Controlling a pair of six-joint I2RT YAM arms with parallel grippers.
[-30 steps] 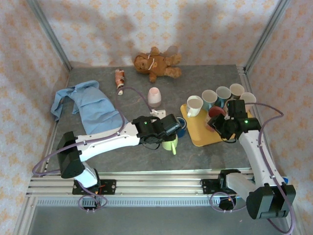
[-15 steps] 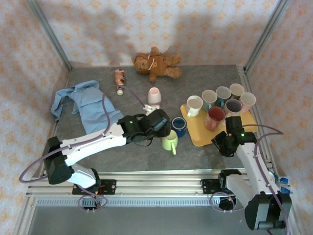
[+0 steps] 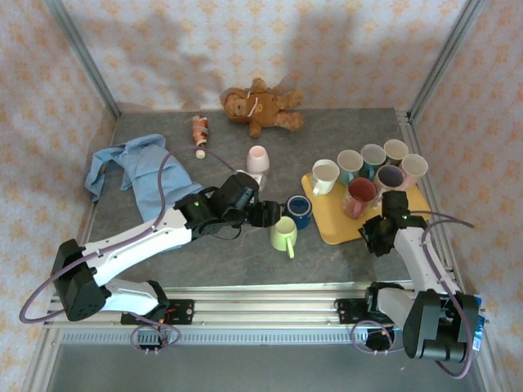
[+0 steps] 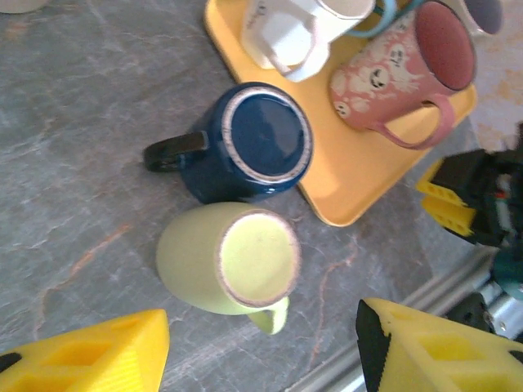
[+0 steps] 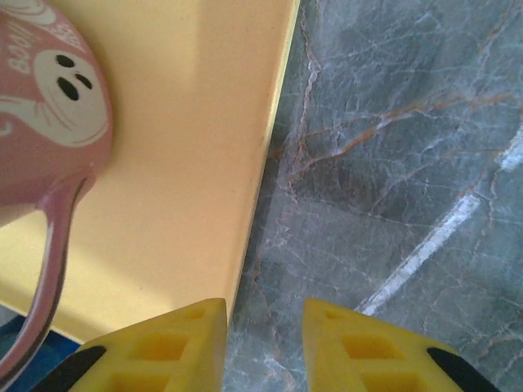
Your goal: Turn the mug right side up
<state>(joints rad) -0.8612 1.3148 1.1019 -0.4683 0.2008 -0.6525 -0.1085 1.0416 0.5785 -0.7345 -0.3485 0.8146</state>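
**Item 1, pink ghost mug** (image 3: 359,196): stands mouth up on the yellow tray (image 3: 331,222), toward its near side. A second ago the right hand was at it. Now it stands free.

**Item 2, right hand** (image 5: 263,322): has drawn back to the tray's near right edge and hangs over the line where the tray meets the grey surface (image 3: 212,269). The fingers are closer together than a second ago. A slim gap remains between them, with nothing in it.

**Item 3, green mug** (image 3: 283,235): upside down on the surface, base up, just off the tray's near left corner. Its place is unchanged.

**Item 4, blue mug** (image 3: 299,209): upside down, close behind the green mug and beside the tray's left edge. It is in full view from above, where the left hand partly covered it a second ago.

**Item 5, left hand** (image 3: 265,214): spread wide and empty, just left of the green and blue mugs. It has pulled back leftward from over the green mug, and its spread is the same as before.

**Item 6, remainder, all unmoved:**
- white mug (image 3: 324,174) and five more mugs, upright at the back of the tray
- pale pink mug (image 3: 257,159), upside down on the surface behind
- teddy bear (image 3: 260,106), at the far side of the surface
- blue cloth (image 3: 143,171), at the far left of the surface
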